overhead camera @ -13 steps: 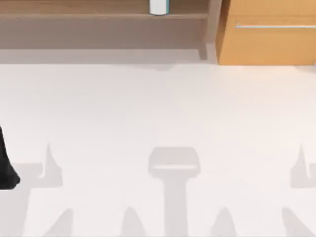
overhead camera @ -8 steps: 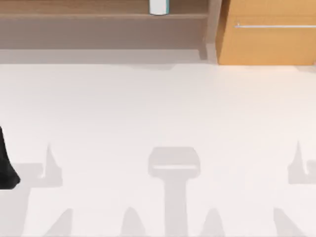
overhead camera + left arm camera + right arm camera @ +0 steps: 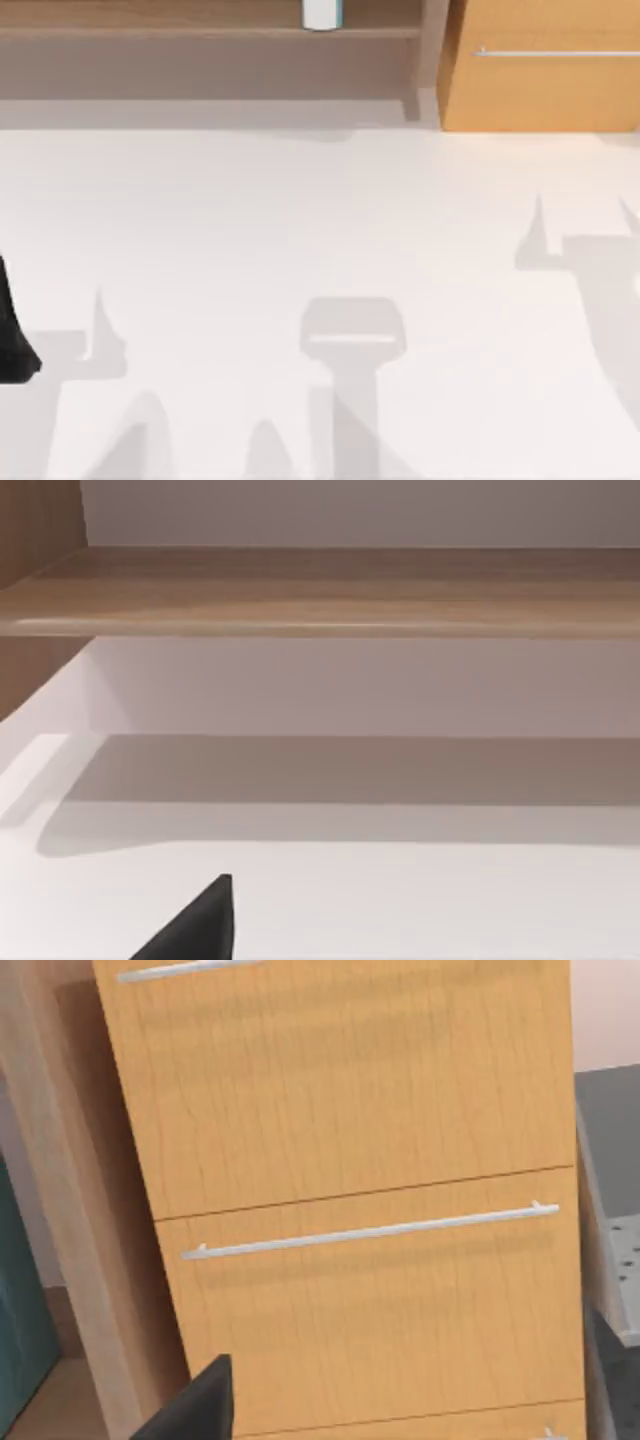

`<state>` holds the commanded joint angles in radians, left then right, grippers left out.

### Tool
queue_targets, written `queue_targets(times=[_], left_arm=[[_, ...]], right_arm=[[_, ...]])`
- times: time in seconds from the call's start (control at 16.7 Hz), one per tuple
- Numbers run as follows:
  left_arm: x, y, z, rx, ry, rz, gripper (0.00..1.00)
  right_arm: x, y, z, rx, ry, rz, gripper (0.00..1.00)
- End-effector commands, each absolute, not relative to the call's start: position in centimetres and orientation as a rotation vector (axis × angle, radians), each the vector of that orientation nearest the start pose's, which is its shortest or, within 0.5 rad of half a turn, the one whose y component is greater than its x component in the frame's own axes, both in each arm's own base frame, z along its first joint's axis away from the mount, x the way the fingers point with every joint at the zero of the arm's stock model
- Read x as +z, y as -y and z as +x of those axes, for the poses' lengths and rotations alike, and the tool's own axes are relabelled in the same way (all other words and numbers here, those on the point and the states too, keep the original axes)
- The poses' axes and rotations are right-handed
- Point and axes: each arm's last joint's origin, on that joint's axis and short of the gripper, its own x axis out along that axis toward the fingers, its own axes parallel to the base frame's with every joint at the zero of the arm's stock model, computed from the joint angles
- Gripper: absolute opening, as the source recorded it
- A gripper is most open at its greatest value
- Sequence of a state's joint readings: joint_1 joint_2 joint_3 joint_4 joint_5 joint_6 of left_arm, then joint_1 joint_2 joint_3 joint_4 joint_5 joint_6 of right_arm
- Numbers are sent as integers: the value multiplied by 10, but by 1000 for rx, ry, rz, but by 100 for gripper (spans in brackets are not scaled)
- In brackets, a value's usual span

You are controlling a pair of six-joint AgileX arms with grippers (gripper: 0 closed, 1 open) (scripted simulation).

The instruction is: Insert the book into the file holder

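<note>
White tabletop (image 3: 300,230) fills most of the top view, with a wooden shelf (image 3: 200,32) along its far edge and a drawer cabinet (image 3: 540,90) at the far right. The book (image 3: 322,14) stands upright on that shelf, white with a light blue edge. A black piece of the left arm (image 3: 14,340) sits at the left border; whether its jaws are open I cannot tell.

From the left wrist, the shelf board (image 3: 320,600) runs across above the tabletop, a dark finger tip (image 3: 200,925) in the foreground.

From the right wrist, drawer fronts with a metal handle (image 3: 370,1230); the jaws' state cannot be told.

The book looks stiff, light and smooth-skinned, so I'd pinch it across its flat faces.
</note>
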<state>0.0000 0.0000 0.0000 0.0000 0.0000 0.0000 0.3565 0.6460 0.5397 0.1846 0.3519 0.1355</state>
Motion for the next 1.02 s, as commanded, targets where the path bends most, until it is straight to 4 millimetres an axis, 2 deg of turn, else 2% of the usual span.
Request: queue_targets(times=[0.12, 0.18, 0.3, 0.48, 0.6, 0.72, 0.84, 1.02], left_arm=[[160, 1, 106, 0, 0, 0, 100], [160, 1, 106, 0, 0, 0, 100], [160, 1, 106, 0, 0, 0, 100], [160, 1, 106, 0, 0, 0, 100], [160, 1, 106, 0, 0, 0, 100], [160, 1, 106, 0, 0, 0, 100], [160, 1, 106, 0, 0, 0, 100], [160, 1, 106, 0, 0, 0, 100]], right_arm=[[331, -76, 190, 15, 69, 166, 100], [341, -94, 212, 14, 57, 165, 100], [344, -134, 256, 9, 21, 150, 100], [321, -188, 312, -5, -33, 117, 100], [296, -221, 336, -13, -62, 89, 100], [275, -251, 352, -15, -69, 66, 100], [263, -278, 364, -8, -50, 54, 100], [242, -310, 388, 2, -17, 33, 100]])
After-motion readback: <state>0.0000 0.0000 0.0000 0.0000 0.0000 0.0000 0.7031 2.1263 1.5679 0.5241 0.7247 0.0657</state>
